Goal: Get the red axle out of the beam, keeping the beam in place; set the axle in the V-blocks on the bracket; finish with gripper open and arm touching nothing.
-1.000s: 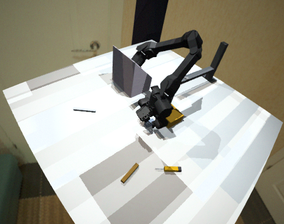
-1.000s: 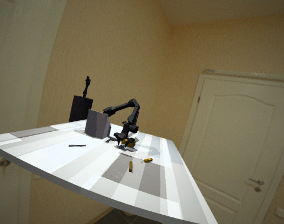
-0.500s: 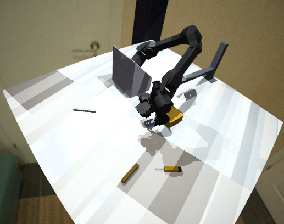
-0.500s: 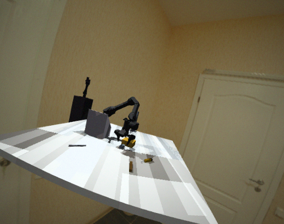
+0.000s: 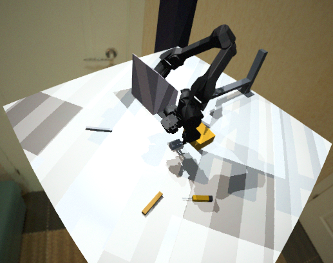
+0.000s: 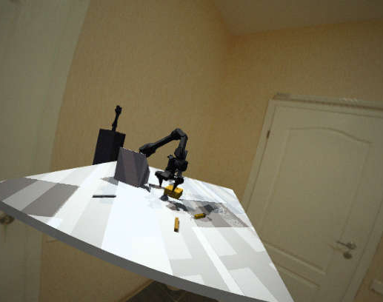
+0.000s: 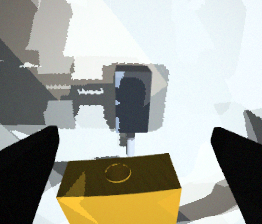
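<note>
1. the claw, a black two-fingered gripper [image 5: 178, 136] [image 6: 167, 187] [image 7: 138, 133], stands wide apart with nothing between its fingers, above the white and grey patterned table [image 5: 71, 180] [image 6: 134, 218].
2. the red axle cannot be made out in any view, so i cannot tell where it is, nor which piece is the beam.
3. in the wrist view, a dark grey rectangular block [image 5: 176, 144] [image 6: 164, 198] [image 7: 132, 100] lies beyond the fingertips, with a thin pale pin [image 7: 130, 146] at its near end.
4. that pin points toward a chunky yellow block [image 5: 203, 133] [image 6: 173, 192] [image 7: 122, 207]; whether the two touch, i cannot tell. the yellow block has a round outline on the face turned to the camera.
5. a tall dull grey flat panel [image 5: 152, 88] [image 6: 131, 166] stands upright near the black jointed arm [image 5: 216, 71] [image 6: 182, 141].
6. a grey angular frame with an upright post [image 5: 257, 66] is by the table's far edge in the top view.
7. well apart from the claw lie a slim orange-yellow bar [image 5: 152, 203] [image 6: 176, 224], a yellow-handled tool with thin pale prongs [image 5: 201, 198] [image 6: 199, 215], and a thin dark rod [image 5: 98, 129] [image 6: 104, 196].
</note>
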